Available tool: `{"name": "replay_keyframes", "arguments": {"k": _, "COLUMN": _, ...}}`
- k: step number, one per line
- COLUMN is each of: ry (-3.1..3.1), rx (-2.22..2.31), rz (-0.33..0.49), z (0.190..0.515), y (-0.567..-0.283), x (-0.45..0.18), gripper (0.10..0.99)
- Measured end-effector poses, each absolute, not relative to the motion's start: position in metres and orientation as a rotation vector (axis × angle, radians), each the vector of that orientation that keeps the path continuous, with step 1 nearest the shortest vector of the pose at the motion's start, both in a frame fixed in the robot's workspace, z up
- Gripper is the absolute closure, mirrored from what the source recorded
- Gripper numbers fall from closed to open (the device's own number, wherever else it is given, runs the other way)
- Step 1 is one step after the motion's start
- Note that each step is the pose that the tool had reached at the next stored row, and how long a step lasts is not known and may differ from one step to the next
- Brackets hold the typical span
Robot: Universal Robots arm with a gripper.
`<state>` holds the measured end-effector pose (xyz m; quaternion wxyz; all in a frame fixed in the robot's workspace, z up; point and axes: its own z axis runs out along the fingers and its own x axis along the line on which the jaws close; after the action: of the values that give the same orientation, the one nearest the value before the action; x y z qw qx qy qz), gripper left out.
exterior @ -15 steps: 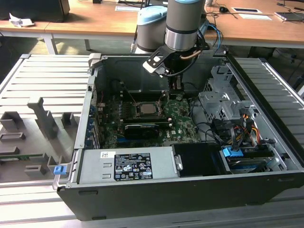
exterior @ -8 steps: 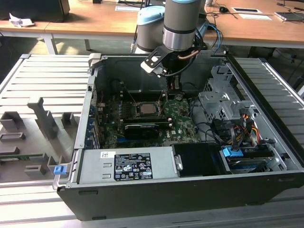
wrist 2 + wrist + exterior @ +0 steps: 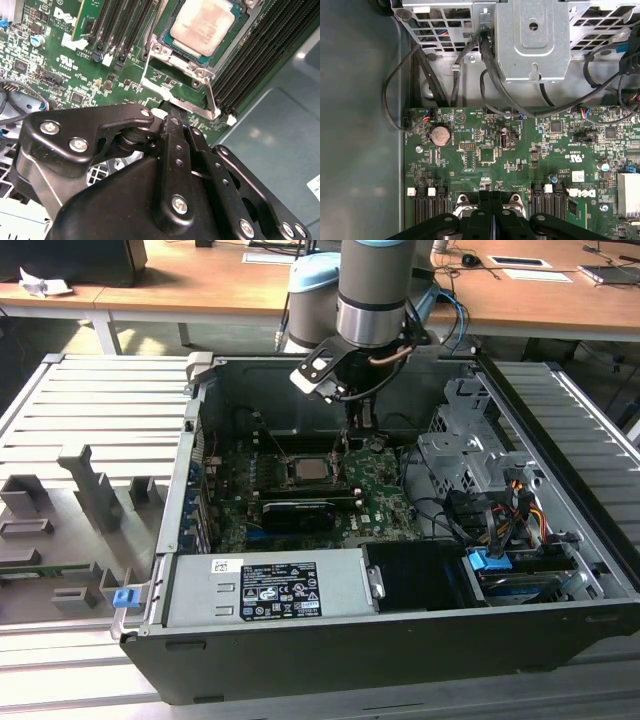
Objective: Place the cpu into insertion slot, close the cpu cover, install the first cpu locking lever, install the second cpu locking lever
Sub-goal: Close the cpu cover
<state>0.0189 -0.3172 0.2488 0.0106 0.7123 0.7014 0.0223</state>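
Gripper (image 3: 169,106) fingers pressed together with nothing held, tip down at the near edge of the cpu cover (image 3: 175,59), just beside a silver locking lever (image 3: 211,97). The cpu (image 3: 202,25) sits in the insertion slot (image 3: 238,25), and the cover looks raised beside it. Likely closing the cover: push with 1 closed tip, low and steady, clear of the green board (image 3: 75,70).
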Motion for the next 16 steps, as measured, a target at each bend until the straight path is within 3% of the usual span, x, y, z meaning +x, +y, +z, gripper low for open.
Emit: {"name": "replay_keyframes", "arguments": {"k": 16, "ry": 2.189, "rx": 2.223, "rz": 0.069, "z": 0.249, "y": -0.317, "x": 0.008, "gripper": 0.980}}
